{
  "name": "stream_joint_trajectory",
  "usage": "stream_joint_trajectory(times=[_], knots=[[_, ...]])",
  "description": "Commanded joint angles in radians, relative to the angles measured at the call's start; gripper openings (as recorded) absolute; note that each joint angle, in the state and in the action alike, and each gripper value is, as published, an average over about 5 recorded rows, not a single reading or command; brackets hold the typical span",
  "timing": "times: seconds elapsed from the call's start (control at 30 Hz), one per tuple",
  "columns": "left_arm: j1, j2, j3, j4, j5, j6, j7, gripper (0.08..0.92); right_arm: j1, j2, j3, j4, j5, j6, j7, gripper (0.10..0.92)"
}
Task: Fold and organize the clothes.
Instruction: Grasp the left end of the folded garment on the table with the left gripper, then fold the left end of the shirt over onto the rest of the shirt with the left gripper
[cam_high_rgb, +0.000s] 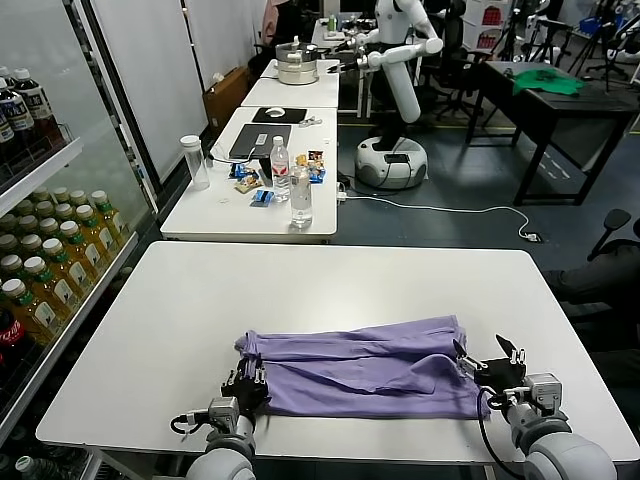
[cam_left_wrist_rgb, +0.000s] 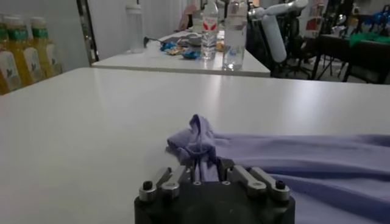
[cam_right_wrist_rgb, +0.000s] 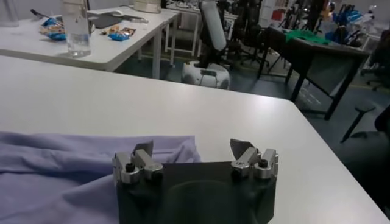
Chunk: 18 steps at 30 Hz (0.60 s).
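A lavender-purple T-shirt (cam_high_rgb: 365, 365) lay folded into a long band across the near part of the white tabletop (cam_high_rgb: 300, 290), stretched from side to side between the two arms and wrinkled along its length. The left hand (cam_high_rgb: 246, 387) sat low at the shirt's left end, close to the tabletop's near edge; in the left wrist view its fingers (cam_left_wrist_rgb: 177, 178) were drawn together on a bunched-up knot of the purple fabric (cam_left_wrist_rgb: 196, 141), which rose in a small peak just ahead of them, so that hand was clenched on the T-shirt. The right hand (cam_high_rgb: 492, 365) rested at the shirt's right end, and in the right wrist view its fingers (cam_right_wrist_rgb: 139, 159) stood well apart with nothing between them, released, one finger over the cloth's edge (cam_right_wrist_rgb: 91, 167) and the other over bare tabletop. Beyond the work surface a second table (cam_high_rgb: 215, 215) carried clear bottles (cam_high_rgb: 291, 182), a tall cup (cam_high_rgb: 194, 161) and snack packets (cam_high_rgb: 250, 180), and shelves of bottled drinks (cam_high_rgb: 50, 260) lined the robot's left side.
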<state>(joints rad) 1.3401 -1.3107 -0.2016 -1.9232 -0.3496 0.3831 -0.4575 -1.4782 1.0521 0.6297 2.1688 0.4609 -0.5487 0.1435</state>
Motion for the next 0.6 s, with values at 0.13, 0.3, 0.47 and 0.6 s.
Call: stream_joint_trajectory(times=[0.13, 0.3, 0.47, 0.6], knots=[[-0.029, 0.118, -0.164, -0.049, -0.118, -0.011, 0.027, 0.152, -0.007, -0.008, 0.015, 0.018, 0.016, 0.000, 0.003, 0.823], [-0.040, 0.270, -0.324, -0.095, -0.202, -0.012, 0.061, 0.122, -0.008, -0.013, 0.028, 0.024, 0.026, 0.001, 0.004, 0.823], [-0.029, 0.383, -0.467, -0.129, -0.368, 0.000, 0.091, 0.122, -0.008, -0.013, 0.034, 0.030, 0.030, 0.002, 0.005, 0.823], [-0.013, 0.381, -0.503, -0.245, -0.628, 0.024, 0.100, 0.122, -0.011, -0.010, 0.036, 0.036, 0.029, 0.002, 0.005, 0.823]])
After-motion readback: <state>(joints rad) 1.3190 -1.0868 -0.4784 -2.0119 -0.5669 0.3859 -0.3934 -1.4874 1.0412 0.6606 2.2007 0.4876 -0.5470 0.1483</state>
